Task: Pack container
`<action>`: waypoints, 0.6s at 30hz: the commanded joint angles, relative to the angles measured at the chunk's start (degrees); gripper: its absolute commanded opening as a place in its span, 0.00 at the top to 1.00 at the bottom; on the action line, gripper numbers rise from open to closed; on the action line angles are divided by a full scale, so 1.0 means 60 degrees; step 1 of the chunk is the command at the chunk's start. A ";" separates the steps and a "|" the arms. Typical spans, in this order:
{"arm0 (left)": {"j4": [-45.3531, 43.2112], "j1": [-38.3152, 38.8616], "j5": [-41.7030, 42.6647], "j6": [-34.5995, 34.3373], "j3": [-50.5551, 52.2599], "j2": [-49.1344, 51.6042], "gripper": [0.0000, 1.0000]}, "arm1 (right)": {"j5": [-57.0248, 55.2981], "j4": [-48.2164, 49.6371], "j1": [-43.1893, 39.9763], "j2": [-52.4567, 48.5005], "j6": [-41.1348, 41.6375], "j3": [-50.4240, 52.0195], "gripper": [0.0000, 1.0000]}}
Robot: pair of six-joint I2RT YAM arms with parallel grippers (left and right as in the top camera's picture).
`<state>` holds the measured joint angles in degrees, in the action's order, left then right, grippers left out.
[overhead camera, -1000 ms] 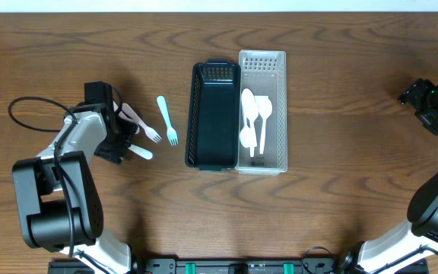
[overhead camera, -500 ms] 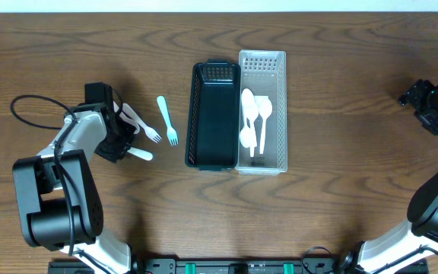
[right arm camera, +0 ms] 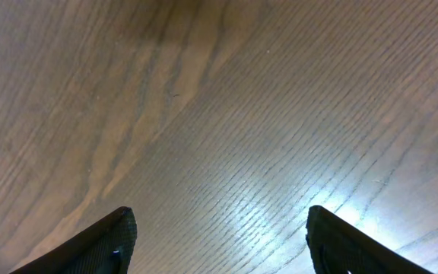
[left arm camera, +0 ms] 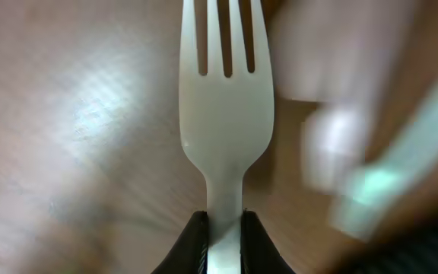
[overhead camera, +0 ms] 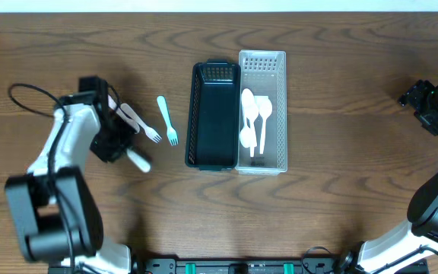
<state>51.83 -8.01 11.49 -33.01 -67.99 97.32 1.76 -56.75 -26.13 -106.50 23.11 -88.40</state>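
Left end effector (left arm camera: 224, 228) clenched on the fork (left arm camera: 226, 129) handle, tines forward, at the table (overhead camera: 341, 198) left side. Judged destination: the black bin (overhead camera: 213, 114), since spoons (overhead camera: 253, 118) fill its neighbour. Right end effector (right arm camera: 219, 236) released, standing clear. Only the wrist view confirms the grip; only overhead shows the whole black bin

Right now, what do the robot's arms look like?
The left arm and right arm have white links with chunky black joints. A thin black cable loops off the left one. The left end effector and right end effector are black.
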 commanded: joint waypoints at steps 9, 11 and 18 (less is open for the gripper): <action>-0.0470 0.3049 0.1712 0.4444 -0.1708 -0.1927 0.94 | 0.0069 -0.0004 0.0011 -0.0084 0.0106 0.0015 0.26; -0.0648 0.3770 0.0929 0.4466 -0.1708 -0.1770 0.94 | 0.0073 -0.0007 0.0011 -0.0084 0.0102 0.0015 0.26; -0.0765 0.4812 -0.0419 0.4197 -0.1712 -0.1614 0.94 | 0.0069 -0.0095 0.0029 -0.0084 0.0098 0.0015 0.25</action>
<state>47.35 20.43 14.68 -8.56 -78.11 88.03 1.78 -57.10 -26.13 -106.50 23.24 -88.40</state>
